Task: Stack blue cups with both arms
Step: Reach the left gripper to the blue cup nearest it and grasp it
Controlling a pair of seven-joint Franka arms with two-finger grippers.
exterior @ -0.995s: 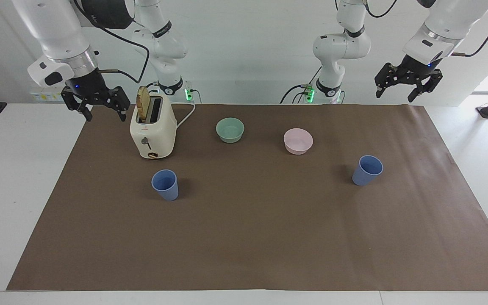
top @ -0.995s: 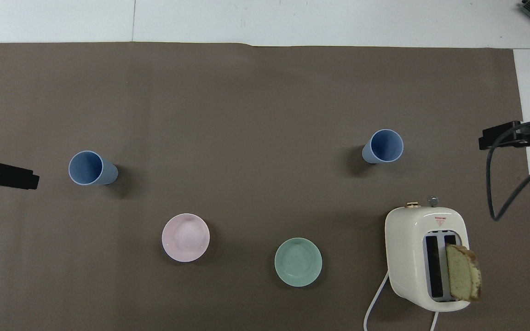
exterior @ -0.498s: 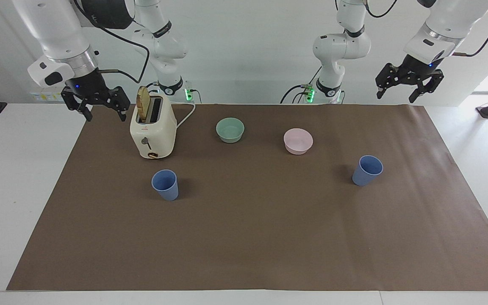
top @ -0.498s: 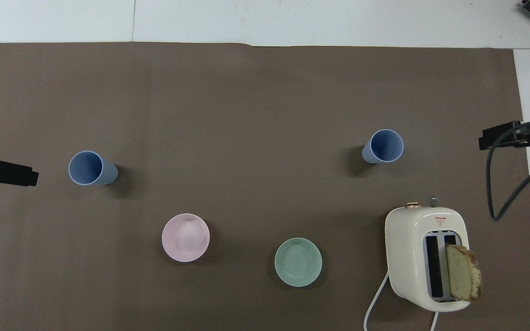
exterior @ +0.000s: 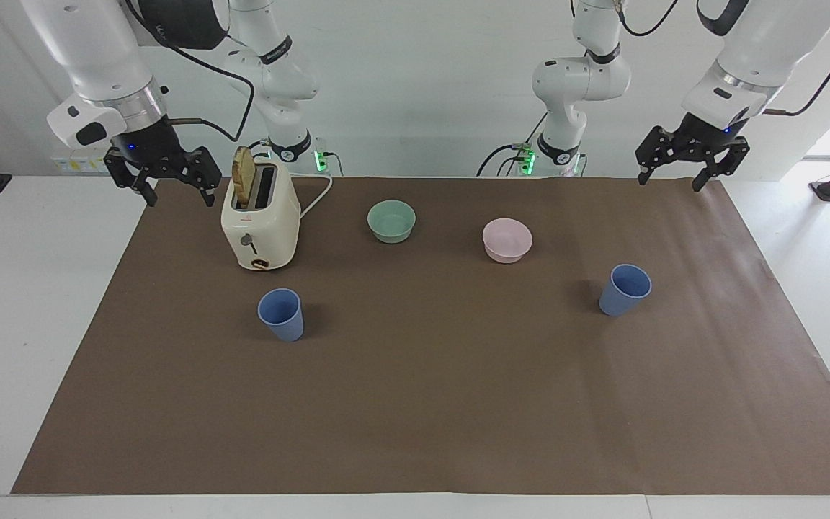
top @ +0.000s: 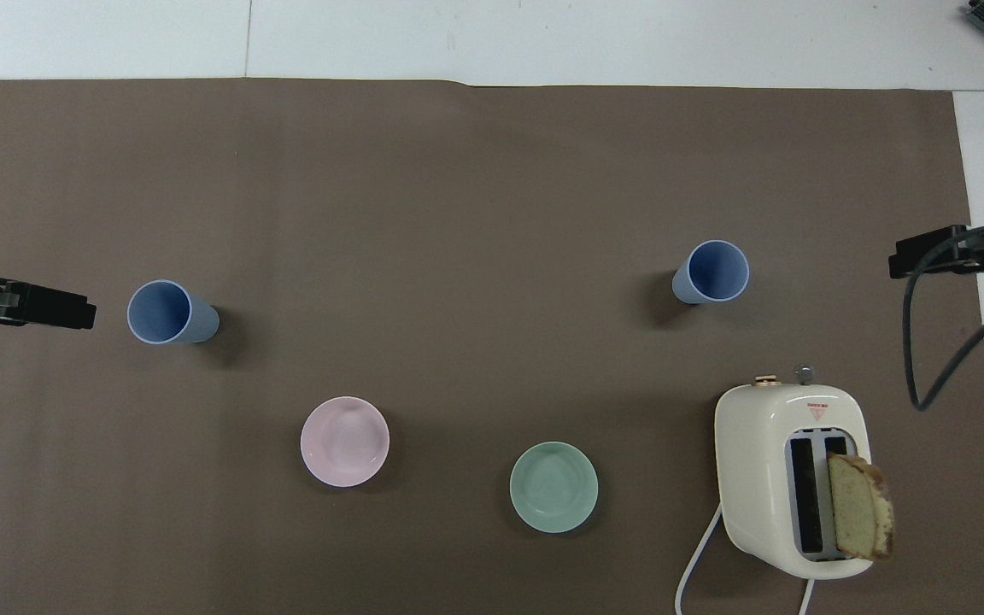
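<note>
The left gripper (exterior: 683, 160) hangs with fingers spread and nothing between them, up over the mat at the left arm's end. The right gripper (exterior: 163, 179), likewise spread and holding nothing, hangs over the mat's edge just beside the toaster (exterior: 260, 223), toward the right arm's end. One blue cup (exterior: 282, 315) stands upright on the mat, near the toaster and farther from the robots than it. The other blue cup (exterior: 625, 290) stands upright well apart from the toaster, toward the left arm's end. The green bowl (exterior: 391, 220) sits near the toaster, the pink bowl (exterior: 507, 240) beside it, between the toaster and that second cup. A bread slice (exterior: 243, 176) stands in the toaster's slot.
</note>
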